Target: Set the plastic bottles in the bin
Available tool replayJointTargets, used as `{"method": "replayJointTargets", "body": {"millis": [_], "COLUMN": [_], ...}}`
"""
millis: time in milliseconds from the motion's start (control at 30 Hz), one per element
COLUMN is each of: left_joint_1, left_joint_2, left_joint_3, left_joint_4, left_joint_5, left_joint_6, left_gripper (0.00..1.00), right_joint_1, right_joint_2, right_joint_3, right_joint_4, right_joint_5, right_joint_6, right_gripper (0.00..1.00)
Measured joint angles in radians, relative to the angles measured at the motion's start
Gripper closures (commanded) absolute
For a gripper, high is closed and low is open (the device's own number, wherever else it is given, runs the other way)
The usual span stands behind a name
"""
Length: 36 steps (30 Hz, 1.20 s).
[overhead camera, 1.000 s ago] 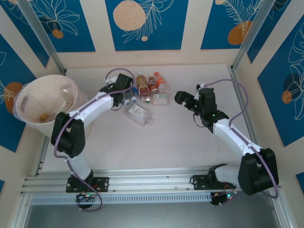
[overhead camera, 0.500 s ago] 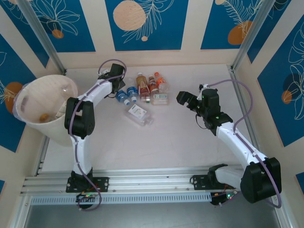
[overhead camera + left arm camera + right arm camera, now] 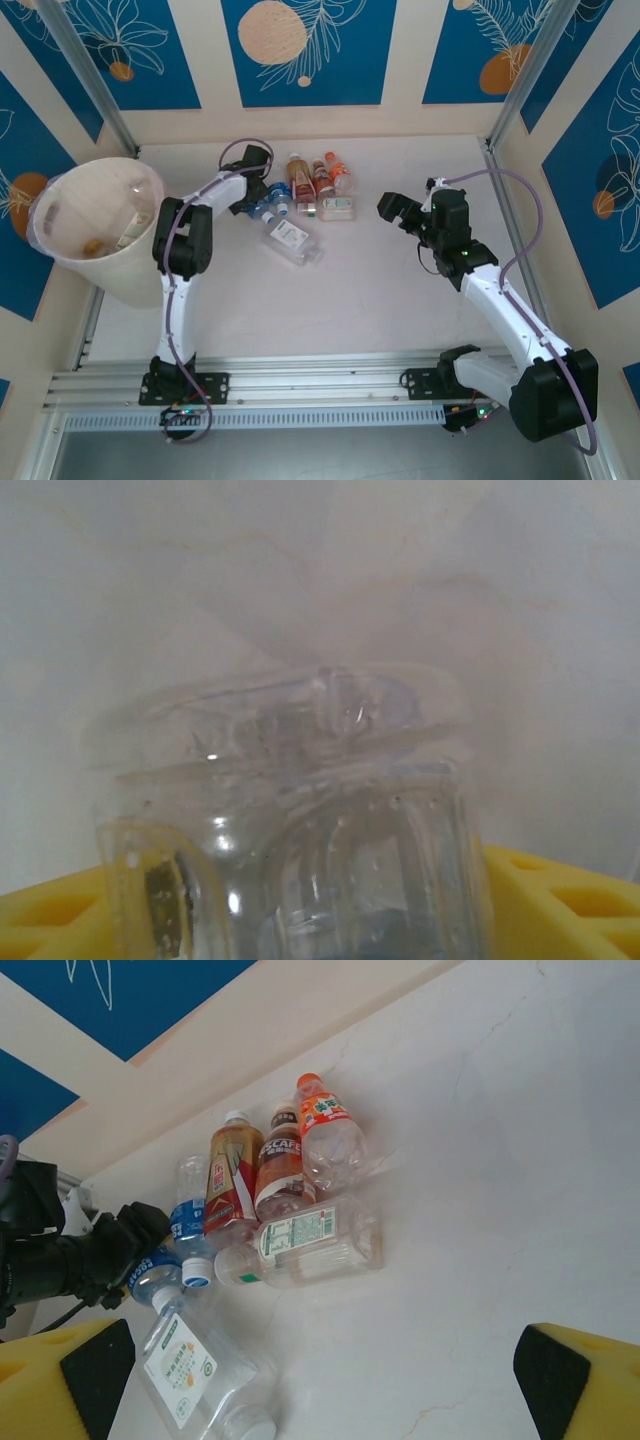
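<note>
Since my left end effector stands at the side of the heap of small plastic bottles nearest the large round cream-beige bin, the coming move turns on that arm. In the left wrist view a small clear plastic bottle with a blue label sits in the gap between my yellow pads, one pad on each flank. I cannot tell whether they press on it or merely bracket it. From above, that bottle seems to lie on its side on the pale surface, its long axis roughly crosswise to the line toward the bin, though the arm hides much of it. The bin stands on the far side of my left arm from the heap, and a pale, bottle-like item inside the bin rests against its wall. My right end effector hangs on the side of the heap away from the bin, spread wide with nothing between its fingers. I judge the left arm far the nearer to both bottle and bin. Once the hold is firm, a lift and a swing bin-ward looks the short path, with the rim to clear.
</note>
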<state>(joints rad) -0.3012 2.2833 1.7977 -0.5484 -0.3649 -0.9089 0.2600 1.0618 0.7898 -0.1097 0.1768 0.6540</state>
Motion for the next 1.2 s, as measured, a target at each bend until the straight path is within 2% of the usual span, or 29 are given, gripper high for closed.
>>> {"method": "replayJointTargets", "body": {"millis": [233, 433, 733, 933, 1200], "left_joint_1": [0.0, 0.0, 0.0, -0.006, -0.031], "left_joint_2": [-0.018, -0.093, -0.428, -0.574, -0.755], "left_joint_3": [-0.042, -0.153, -0.504, -0.532, -0.554], "left_joint_4": [0.068, 0.143, 0.457, 0.528, 0.534], "left_joint_5": [0.011, 0.035, 0.141, 0.266, 0.456], "left_joint_6": [0.011, 0.097, 0.219, 0.271, 0.302], "left_gripper": [0.43, 0.55, 0.6, 0.6, 0.6], "right_joint_1": [0.0, 0.0, 0.0, 0.0, 0.033], "right_joint_2": [-0.009, -0.032, -0.068, -0.077, -0.076], "right_joint_3": [0.0, -0.003, -0.066, -0.095, -0.098], "right_joint_4": [-0.018, -0.014, 0.066, 0.17, 0.28], "right_joint_5": [0.004, 0.003, -0.058, -0.167, -0.272], "right_joint_6": [0.0, 0.0, -0.02, -0.047, -0.082], "right_gripper": [0.01, 0.01, 0.01, 0.01, 0.01]}}
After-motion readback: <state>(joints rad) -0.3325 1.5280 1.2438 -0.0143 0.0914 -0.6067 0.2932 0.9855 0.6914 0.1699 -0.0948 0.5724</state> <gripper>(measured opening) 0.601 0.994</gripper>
